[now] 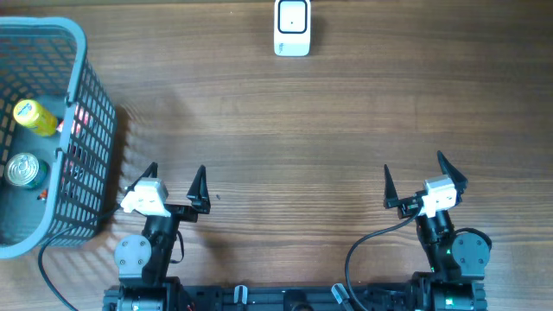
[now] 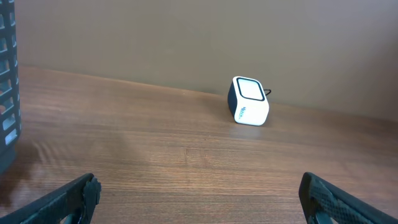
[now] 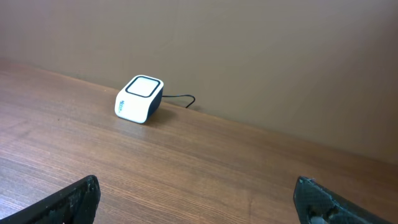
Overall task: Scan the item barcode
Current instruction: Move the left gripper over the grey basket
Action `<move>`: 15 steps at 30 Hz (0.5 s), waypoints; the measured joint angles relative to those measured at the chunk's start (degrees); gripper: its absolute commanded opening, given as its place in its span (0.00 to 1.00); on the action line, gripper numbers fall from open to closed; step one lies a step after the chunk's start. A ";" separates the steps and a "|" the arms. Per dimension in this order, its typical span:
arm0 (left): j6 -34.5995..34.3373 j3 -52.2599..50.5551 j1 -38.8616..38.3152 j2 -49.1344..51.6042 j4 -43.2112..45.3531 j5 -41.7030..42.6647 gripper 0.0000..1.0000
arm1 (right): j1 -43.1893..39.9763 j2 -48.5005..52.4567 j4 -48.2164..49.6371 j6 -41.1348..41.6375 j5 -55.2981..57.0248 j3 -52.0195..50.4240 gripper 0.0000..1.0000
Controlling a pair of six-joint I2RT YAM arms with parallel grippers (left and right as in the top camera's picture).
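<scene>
Found the scanner (image 1: 292, 28) at the far edge of the table (image 1: 302, 130), midway across: a small white box, dark-sided, square window on top, thin cord behind. Spotted a yellow bottle (image 1: 34, 117) and a can (image 1: 24, 171) inside the basket (image 1: 93, 138) at left. Noted the left gripper (image 1: 177, 175) and right gripper (image 1: 415, 169) near the front edge, jaws wide apart, empty.

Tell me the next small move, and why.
Probably swing the left gripper over the basket toward the yellow bottle: it and the right gripper stand open and empty, the items lie in the basket on its side, and nothing faces the scanner.
</scene>
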 measured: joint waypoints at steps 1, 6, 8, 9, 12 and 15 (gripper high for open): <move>0.00 0.00 0.00 0.00 0.00 0.02 1.00 | 0.00 0.00 0.02 0.00 0.00 0.00 1.00; 0.00 0.00 0.00 0.00 0.00 0.02 1.00 | 0.00 0.00 0.02 0.00 0.00 0.00 1.00; 0.00 0.00 0.00 0.00 0.02 0.02 1.00 | 0.00 0.00 0.02 0.00 0.00 0.00 1.00; 0.00 0.00 0.00 0.00 0.11 0.02 1.00 | 0.00 0.00 0.02 0.00 0.00 0.00 1.00; 0.00 -0.02 0.00 0.00 0.63 -0.02 1.00 | 0.00 0.00 0.02 0.00 0.00 0.00 1.00; -1.01 -0.02 0.00 0.00 1.22 -0.02 1.00 | 0.00 0.00 0.02 0.00 0.00 0.00 1.00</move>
